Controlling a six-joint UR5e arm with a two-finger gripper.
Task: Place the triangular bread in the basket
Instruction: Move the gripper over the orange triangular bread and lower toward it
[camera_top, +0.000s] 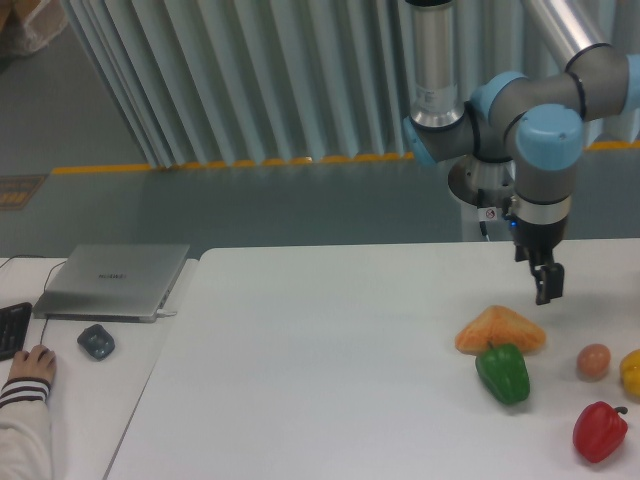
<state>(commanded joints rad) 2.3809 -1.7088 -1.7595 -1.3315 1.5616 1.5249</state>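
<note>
The triangular bread is an orange-tan puffy bun lying on the white table at the right. My gripper hangs from the arm just above and to the right of the bread, apart from it, holding nothing. Its dark fingers overlap from this angle, but they are open. No basket is in view.
A green pepper touches the bread's front edge. A small brown egg-shaped thing, a yellow item at the right edge and a red pepper lie nearby. A laptop, a mouse and a person's hand are at the left.
</note>
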